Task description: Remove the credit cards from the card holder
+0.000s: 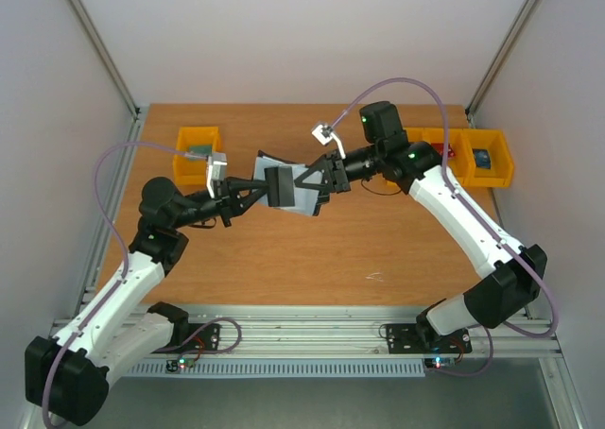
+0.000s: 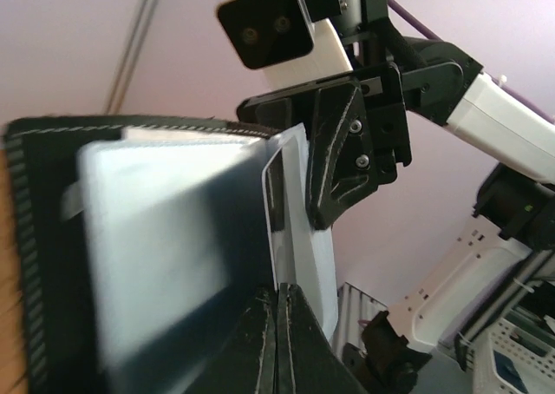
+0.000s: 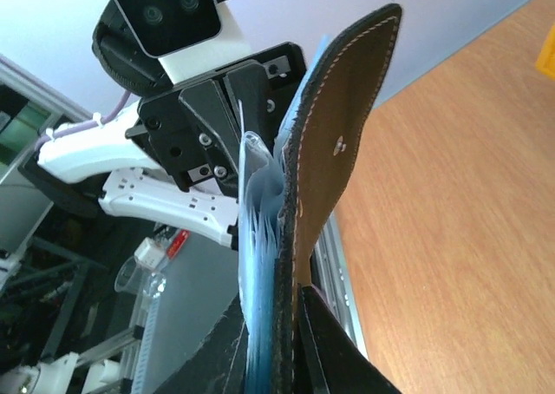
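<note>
While both arms meet over the middle of the desk (image 1: 312, 259), the card holder (image 1: 284, 187) hangs between them, lifted off the wood and spread open. The left gripper (image 1: 261, 187) is clamped on the black card in its middle, and the right gripper (image 1: 316, 187) is clamped on its right, blue-grey side. Seen from the left wrist, the blue-grey inner pockets (image 2: 173, 264) face the camera inside a black stitched border. Seen from the right wrist, the holder stands edge-on, its flap (image 3: 338, 142) curling upward. Yellow bins (image 1: 180, 155) stand along the far edge, well apart from it.
</note>
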{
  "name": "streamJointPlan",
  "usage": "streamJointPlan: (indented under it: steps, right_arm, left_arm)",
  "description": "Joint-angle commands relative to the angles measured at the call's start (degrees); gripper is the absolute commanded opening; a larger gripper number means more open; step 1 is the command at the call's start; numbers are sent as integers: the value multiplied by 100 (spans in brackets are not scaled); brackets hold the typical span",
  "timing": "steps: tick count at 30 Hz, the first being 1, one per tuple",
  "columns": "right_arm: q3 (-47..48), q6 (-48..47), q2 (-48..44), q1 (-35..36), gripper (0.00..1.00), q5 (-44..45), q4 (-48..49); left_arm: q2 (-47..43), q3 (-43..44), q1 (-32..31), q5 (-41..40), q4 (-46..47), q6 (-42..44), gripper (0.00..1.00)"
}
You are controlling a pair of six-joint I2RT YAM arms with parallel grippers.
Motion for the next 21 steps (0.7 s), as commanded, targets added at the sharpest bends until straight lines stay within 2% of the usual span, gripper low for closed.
streamJointPlan:
  steps: [1, 5, 8, 12, 17, 21]
  right_arm:
    - [-15, 316, -94, -306, 10, -474, 65]
    - [-1, 300, -95, -308, 11, -498, 68]
    - [19, 225, -122, -310, 2, -424, -39]
    - [-38, 173, -132, -526, 1, -56, -301]
    - [-412, 470, 255, -911, 1, 201, -559]
    - [-710, 620, 705, -672, 1, 185, -359]
  left_arm:
    - [-107, -87, 304, -281, 349, 47, 0]
    - [-109, -105, 304, -312, 387, -15, 0]
    - [-131, -91, 318, -374, 327, -43, 0]
    - [-237, -29, 475, -603, -229, 189, 0]
    - [-377, 82, 687, -1447, -856, 1486, 0]
    - [-492, 111, 704, -1241, -826, 2300, 0]
